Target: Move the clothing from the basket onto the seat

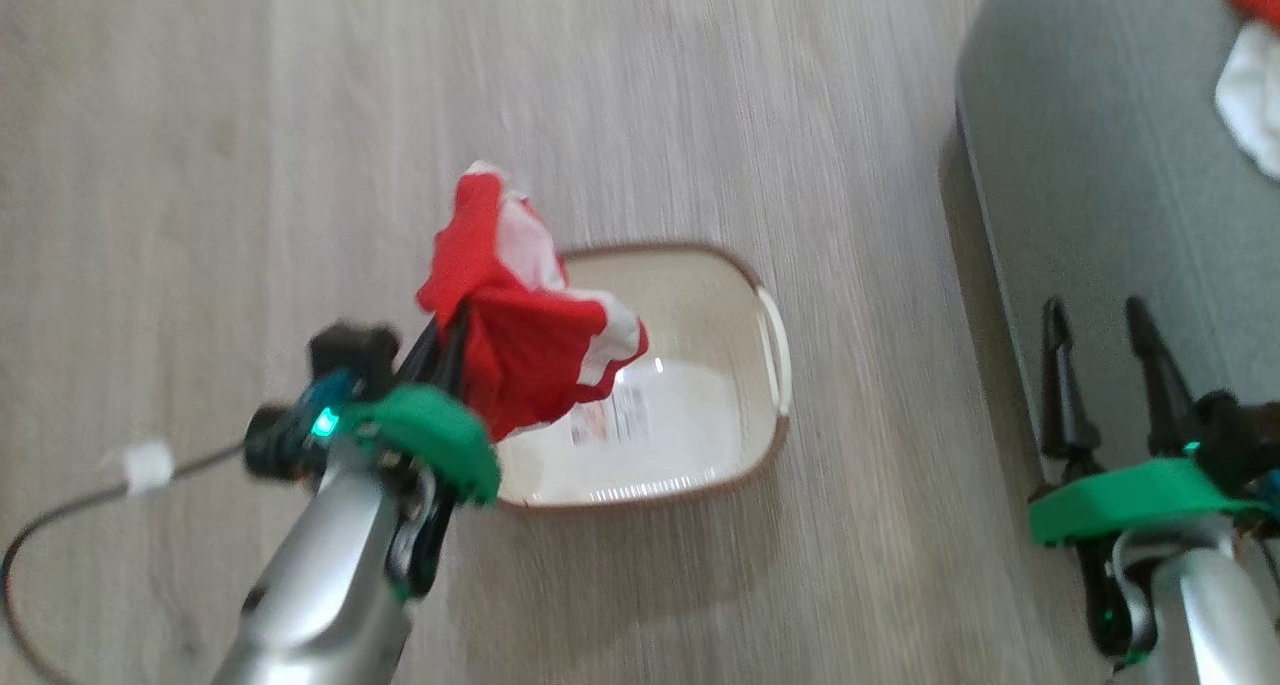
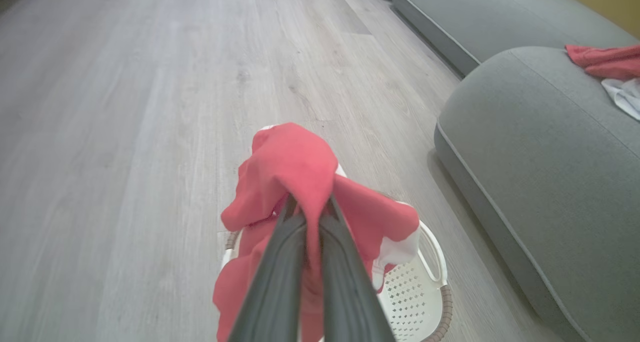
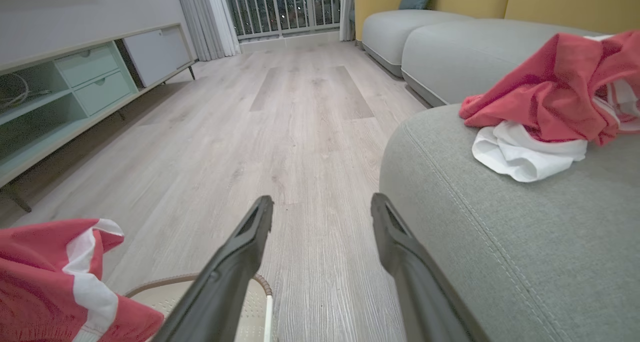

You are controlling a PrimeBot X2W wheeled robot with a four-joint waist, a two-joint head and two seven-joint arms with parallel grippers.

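Head view, mid-frame: your left gripper [image 1: 452, 327] clamps red white-banded fabric clothing [image 1: 530, 345] over the cream oval plastic basket [image 1: 776, 365]. Your right gripper [image 1: 1095, 310], lower right, has its jaws apart.

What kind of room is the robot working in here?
Most likely a home living room: a grey sofa with yellow backrests, a low media cabinet with drawers along the wall, and curtains beside a railed balcony window.
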